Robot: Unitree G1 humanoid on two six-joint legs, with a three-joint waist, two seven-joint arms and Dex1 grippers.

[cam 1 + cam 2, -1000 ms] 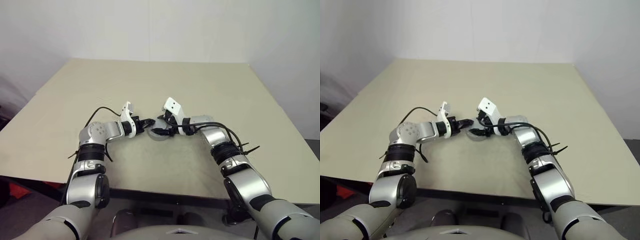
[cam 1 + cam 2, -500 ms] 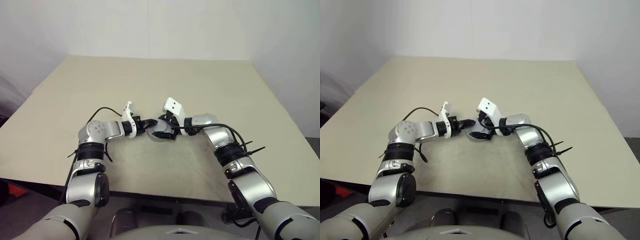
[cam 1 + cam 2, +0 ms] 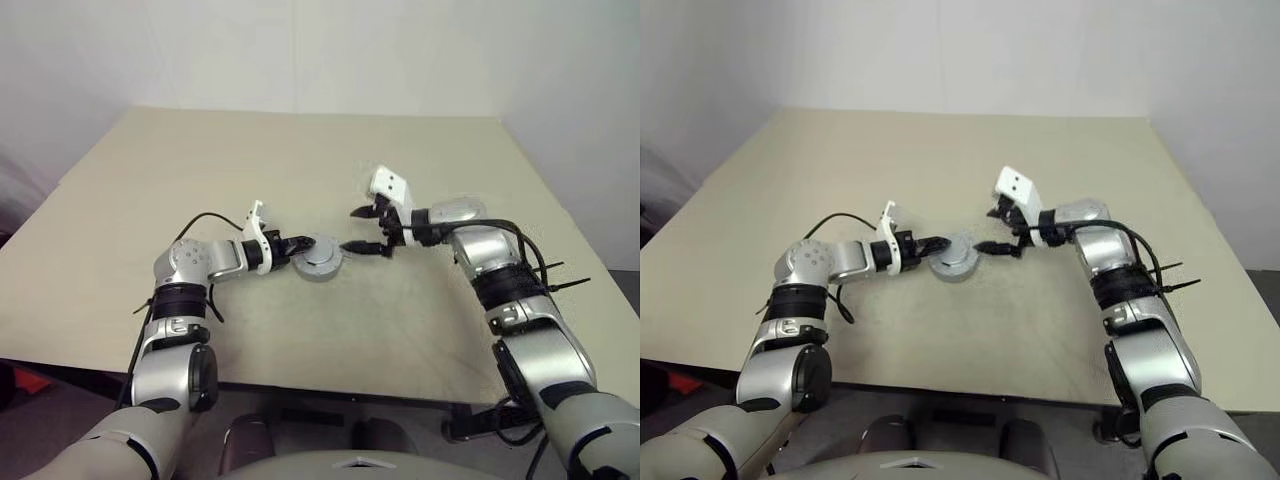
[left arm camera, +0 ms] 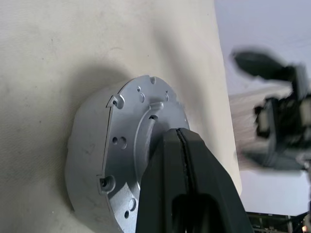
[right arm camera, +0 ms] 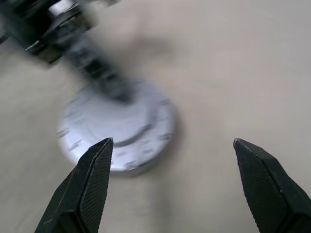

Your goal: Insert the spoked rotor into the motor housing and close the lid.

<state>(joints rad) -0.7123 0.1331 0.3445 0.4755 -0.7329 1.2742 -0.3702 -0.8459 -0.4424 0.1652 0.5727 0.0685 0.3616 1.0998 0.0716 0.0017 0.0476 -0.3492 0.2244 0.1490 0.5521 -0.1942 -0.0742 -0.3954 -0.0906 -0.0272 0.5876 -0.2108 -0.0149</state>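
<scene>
The housing [image 3: 318, 262] sits mid-bench [image 3: 420, 330], a short silver-grey cylinder capped by the lid [image 4: 141, 145], whose flat face shows small holes and edge notches. The left pincer [image 4: 181, 145], fingers pressed together, rests its tips on the lid. The right pincer [image 3: 362, 230] hangs wide open beside it, empty.

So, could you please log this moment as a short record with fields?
table: beige top
housing: closed silver cylinder on the table, lid on it
left gripper: jaws shut, tips pressing on the lid's top
right gripper: jaws open, empty, raised off the table to the right of the housing
task state: lid appears seated; rotor presumably inside
</scene>
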